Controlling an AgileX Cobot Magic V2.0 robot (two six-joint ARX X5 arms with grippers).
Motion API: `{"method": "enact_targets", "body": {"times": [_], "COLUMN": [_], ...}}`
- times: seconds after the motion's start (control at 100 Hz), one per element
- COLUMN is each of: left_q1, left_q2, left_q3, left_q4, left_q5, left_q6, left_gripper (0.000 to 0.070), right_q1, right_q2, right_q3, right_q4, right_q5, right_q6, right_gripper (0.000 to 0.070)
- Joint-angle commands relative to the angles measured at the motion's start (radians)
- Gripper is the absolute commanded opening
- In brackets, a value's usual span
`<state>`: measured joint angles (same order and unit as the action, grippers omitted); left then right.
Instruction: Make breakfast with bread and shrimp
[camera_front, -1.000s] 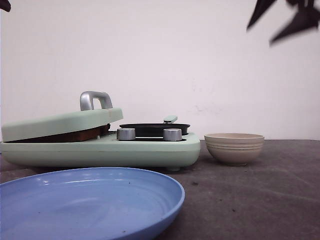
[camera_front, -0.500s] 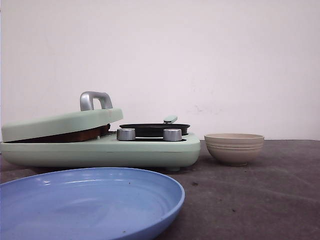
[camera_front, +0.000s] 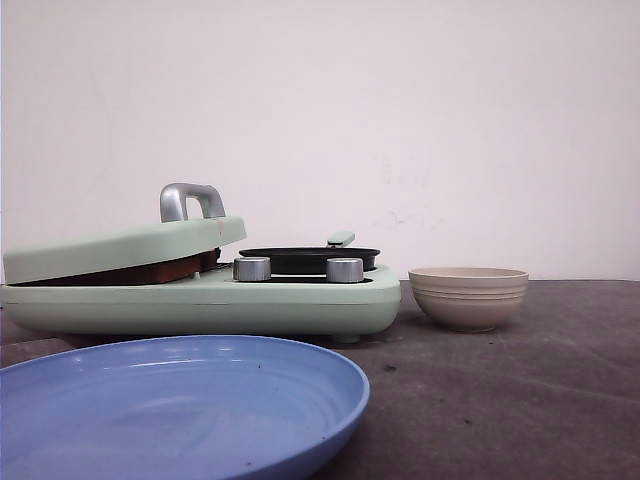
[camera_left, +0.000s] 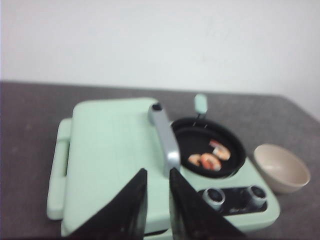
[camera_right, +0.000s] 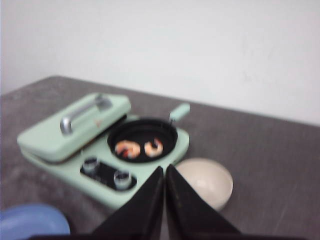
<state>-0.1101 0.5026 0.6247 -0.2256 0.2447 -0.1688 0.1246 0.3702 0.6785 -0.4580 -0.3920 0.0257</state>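
Hovering high, left gripper (camera_left: 156, 200) jaws slightly apart, right gripper (camera_right: 164, 192) jaws together; beneath them, bread (camera_front: 150, 272) sits pressed under the maker's lid (camera_front: 120, 247), shrimp (camera_right: 128, 148) in the pan (camera_right: 142, 140).

Dark grey table (camera_front: 520, 390) carrying three items.
A mint-green breakfast maker (camera_front: 200, 295) is sitting at the left rear; a beige ribbed bowl (camera_front: 468, 297) is resting just beside its right end, apart from it; a blue plate (camera_front: 170, 405) is lying nearest the camera, front left.
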Motion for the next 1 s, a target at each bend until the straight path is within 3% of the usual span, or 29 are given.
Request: {"method": "enact_targets", "body": {"times": [0.0,0.26,0.53,0.99], "left_q1": [-0.003,-0.003,-0.003,-0.003], "left_q2": [-0.039,-0.197,-0.310,-0.318], "left_q3": [-0.014,-0.118,-0.170,-0.169], "left_q4": [0.016,-0.013,-0.090,-0.095], "left_q5": [0.017,0.030,0.008,-0.016], "left_q6": [-0.010,-0.106,-0.106,-0.106], "left_gripper": [0.0000,0.0000,0.0000,0.0000], "right_q1": [0.004,0.004,0.004,0.004], "right_q2": [-0.058,-0.220,-0.256,-0.256], "right_q3": [-0.076,-0.284,-0.359,-0.359], "right_q4": [0.016,0.083,0.122,0.135], "right_q5": [0.001,-0.001,0.003,0.055], "right_q6": [0.037,0.145,0.146,0.157], "right_gripper": [0.0000,0.0000,0.0000,0.0000]}}
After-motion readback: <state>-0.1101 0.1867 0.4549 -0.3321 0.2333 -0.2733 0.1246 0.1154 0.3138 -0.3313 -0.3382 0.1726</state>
